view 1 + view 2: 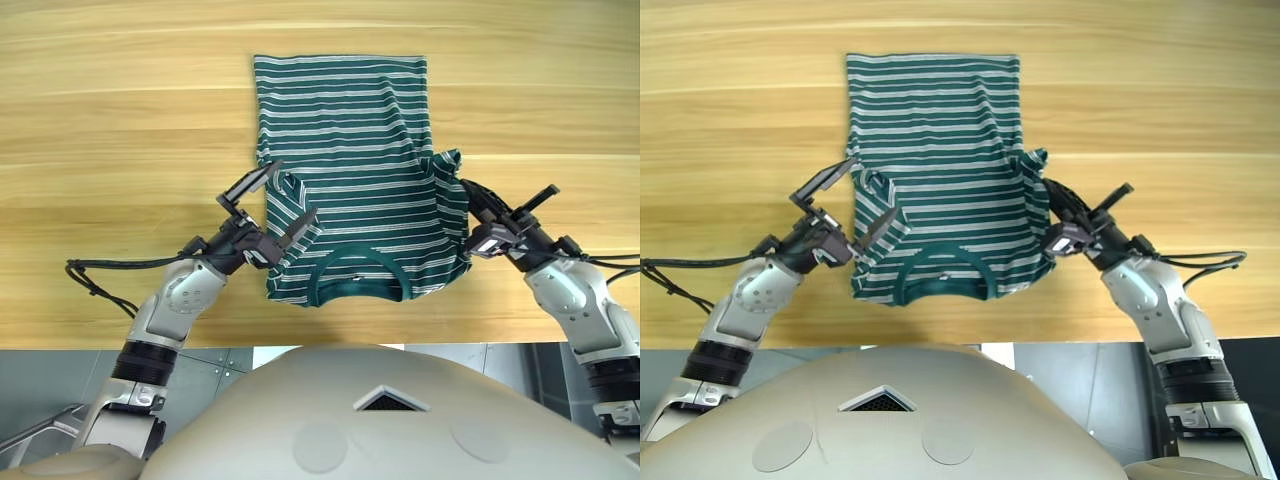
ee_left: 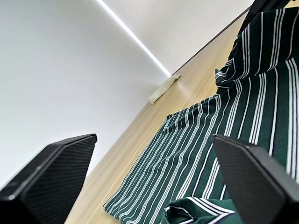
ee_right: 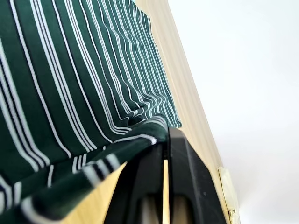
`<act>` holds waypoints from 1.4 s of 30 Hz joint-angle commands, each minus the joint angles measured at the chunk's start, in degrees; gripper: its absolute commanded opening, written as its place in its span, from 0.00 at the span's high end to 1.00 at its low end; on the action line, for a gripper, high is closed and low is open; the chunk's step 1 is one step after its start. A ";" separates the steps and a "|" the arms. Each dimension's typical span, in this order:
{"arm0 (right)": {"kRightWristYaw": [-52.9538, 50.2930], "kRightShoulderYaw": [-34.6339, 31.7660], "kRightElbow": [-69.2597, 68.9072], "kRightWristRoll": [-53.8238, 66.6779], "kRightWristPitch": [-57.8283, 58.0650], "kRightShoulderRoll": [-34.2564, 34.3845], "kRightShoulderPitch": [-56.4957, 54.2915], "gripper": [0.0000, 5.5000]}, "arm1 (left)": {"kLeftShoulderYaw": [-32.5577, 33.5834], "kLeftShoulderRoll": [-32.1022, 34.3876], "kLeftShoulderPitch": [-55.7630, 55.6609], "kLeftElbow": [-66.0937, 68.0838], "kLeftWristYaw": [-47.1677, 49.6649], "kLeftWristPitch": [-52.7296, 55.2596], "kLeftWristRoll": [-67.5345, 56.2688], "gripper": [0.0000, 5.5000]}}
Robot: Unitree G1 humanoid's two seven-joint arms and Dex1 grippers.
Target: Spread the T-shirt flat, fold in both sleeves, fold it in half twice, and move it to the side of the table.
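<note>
1. Left gripper (image 1: 275, 205): its two black fingers (image 2: 51, 177) are spread wide with nothing between them. The inner one lies over the folded-in sleeve, and the outer one sits above bare wood.
2. Right gripper (image 1: 468, 190): the fingers (image 3: 187, 177) are pressed together, pinching a fold of striped cloth at their tips. That is the sleeve edge on the robot's right, puckered up off the table.
3. The dark green, white-striped cotton T-shirt (image 1: 345, 140) lies on the light wooden table (image 1: 120, 150), between the two grippers. Its ribbed collar (image 1: 358, 280) is nearest the robot, and its hem (image 1: 340, 60) is farthest away.
4. The long axis runs straight away from the robot, and only the sleeve on the robot's left is turned inward.
5. The eye views take in the shirt's whole outline. The left wrist view adds a small pale object (image 2: 163, 88) at the table's far edge, against a white wall.
</note>
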 commanded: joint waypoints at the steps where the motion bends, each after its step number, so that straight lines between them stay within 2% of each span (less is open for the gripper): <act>1: 3.17 1.51 -1.77 1.87 -1.31 1.14 -1.10 1.00 | -0.03 -0.44 -1.17 0.72 0.26 -0.35 0.83 0.17; 5: 6.72 4.86 -1.48 2.37 -2.60 2.37 -1.87 1.00 | -0.40 -0.85 -1.71 1.70 0.43 -0.10 1.46 0.17; 13: 9.52 7.11 0.93 1.71 -2.14 4.18 -4.69 1.00 | -0.76 -1.76 -2.79 3.57 0.96 -0.34 2.69 0.17; 19: 11.81 6.78 2.67 1.92 -2.30 2.75 -4.49 0.77 | 0.46 -0.54 -2.25 3.35 0.85 -0.20 2.98 0.17; 20: 11.99 6.50 2.96 1.85 -2.51 2.40 -4.24 0.76 | 1.02 -0.03 -2.04 3.08 0.83 -0.13 2.96 0.17; 24: 12.61 5.78 3.36 1.63 -2.61 1.19 -3.54 0.62 | 3.05 2.44 -1.20 2.11 0.49 0.40 2.95 0.17; 27: 13.71 5.65 2.95 1.25 -2.49 -0.48 -2.09 0.53 | 7.53 6.68 0.14 2.05 0.73 2.38 4.41 0.17; 30: 14.20 -0.34 -2.14 12.31 -4.87 -1.88 -3.99 0.53 | 15.25 14.18 4.39 2.00 -0.81 4.22 3.85 0.17; 32: 14.68 -4.31 -5.03 21.90 -5.06 -1.74 -7.26 0.53 | 16.99 17.72 7.24 1.86 -3.03 4.03 3.31 0.17; 35: 17.21 -7.05 -5.18 30.10 -3.89 -1.77 -10.79 0.53 | 14.20 20.86 11.03 -0.96 -9.03 4.19 1.43 0.17; 42: 20.35 -7.48 6.15 26.26 -4.65 -1.09 -15.24 0.53 | 4.79 22.87 14.56 -9.78 -20.97 5.99 0.00 0.17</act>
